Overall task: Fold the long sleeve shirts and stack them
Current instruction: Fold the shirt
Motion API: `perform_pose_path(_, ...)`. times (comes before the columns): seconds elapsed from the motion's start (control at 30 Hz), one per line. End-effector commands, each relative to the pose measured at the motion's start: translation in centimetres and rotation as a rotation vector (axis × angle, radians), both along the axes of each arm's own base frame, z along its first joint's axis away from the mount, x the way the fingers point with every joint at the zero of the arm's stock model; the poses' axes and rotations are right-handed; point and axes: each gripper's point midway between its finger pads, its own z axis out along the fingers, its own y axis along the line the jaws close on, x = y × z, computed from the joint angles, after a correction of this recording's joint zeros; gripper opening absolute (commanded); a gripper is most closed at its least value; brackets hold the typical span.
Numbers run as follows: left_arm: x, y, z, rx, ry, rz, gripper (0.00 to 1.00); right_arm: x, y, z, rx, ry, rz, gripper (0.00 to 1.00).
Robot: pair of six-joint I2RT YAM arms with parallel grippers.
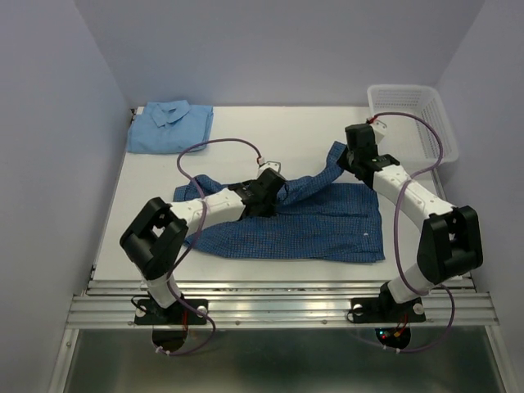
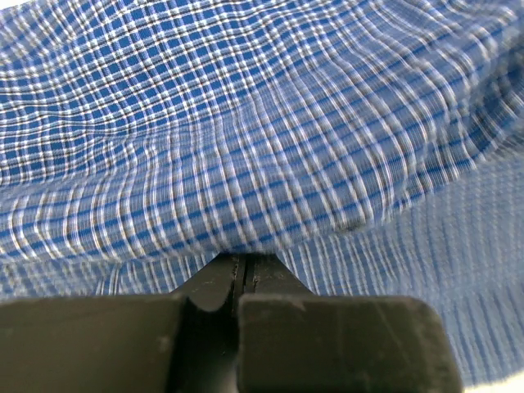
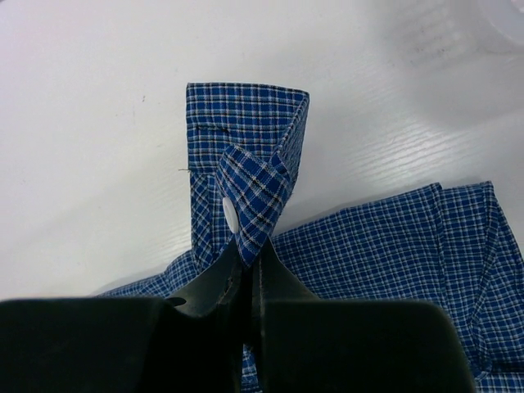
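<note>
The dark blue checked long sleeve shirt (image 1: 319, 225) lies spread across the middle of the table. My left gripper (image 1: 278, 193) is near its upper middle, shut on a fold of the checked cloth (image 2: 246, 164), with the jaws (image 2: 243, 260) pressed together. My right gripper (image 1: 345, 162) is shut on the sleeve cuff (image 3: 246, 147), which sticks up beyond the tips (image 3: 250, 255) and shows a white button (image 3: 230, 214). That sleeve is lifted off the table at the shirt's upper right. The light sky blue shirt (image 1: 170, 127) lies folded at the back left corner.
A white mesh basket (image 1: 409, 115) stands at the back right corner, close behind the right arm. Purple cables loop over both arms. The table's near edge is a metal rail (image 1: 278, 299). Walls close in on the left, back and right.
</note>
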Motion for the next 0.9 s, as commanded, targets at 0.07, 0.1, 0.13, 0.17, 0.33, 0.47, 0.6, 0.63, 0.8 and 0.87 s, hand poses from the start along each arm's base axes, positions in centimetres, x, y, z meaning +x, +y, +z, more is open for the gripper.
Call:
perform_pose_path(0.07,-2.7,0.7,4.1,-0.070,0.007,0.008,0.00,-0.8,-0.9,5.7,0.004,-0.143,-0.008,0.01)
perform_pose_path(0.1,-3.0,0.9,4.0,-0.065,0.016,0.020,0.00,-1.5,-1.1,5.2,0.003,-0.133,-0.008,0.01)
perform_pose_path(0.13,-3.5,1.3,3.5,-0.063,0.035,0.033,0.00,-2.1,-1.2,5.9,0.015,-0.154,-0.012,0.01)
perform_pose_path(0.17,-3.9,1.4,3.0,-0.056,0.053,0.036,0.00,-3.3,-1.6,5.1,0.017,-0.145,-0.015,0.01)
perform_pose_path(0.33,-5.8,1.4,0.4,-0.034,0.140,0.037,0.00,-7.2,-3.1,2.2,0.012,-0.074,-0.055,0.01)
perform_pose_path(0.47,-7.0,1.4,-0.6,-0.024,0.183,0.009,0.04,-10.0,-4.9,-0.7,-0.045,-0.011,-0.101,0.07)
perform_pose_path(0.6,-8.8,2.4,-0.9,-0.021,0.233,-0.009,0.61,-12.9,-6.1,-4.0,-0.062,0.097,-0.154,0.09)
perform_pose_path(0.63,-9.4,2.6,-0.8,-0.030,0.246,-0.021,0.69,-13.5,-6.1,-4.6,-0.058,0.114,-0.153,0.13)
perform_pose_path(0.8,-12.0,4.3,1.0,-0.078,0.281,-0.021,0.99,-17.5,-8.3,-7.0,-0.142,0.239,-0.201,0.91)
perform_pose_path(0.87,-12.1,4.8,2.7,-0.087,0.263,-0.006,0.99,-18.6,-8.9,-6.5,-0.153,0.267,-0.236,1.00)
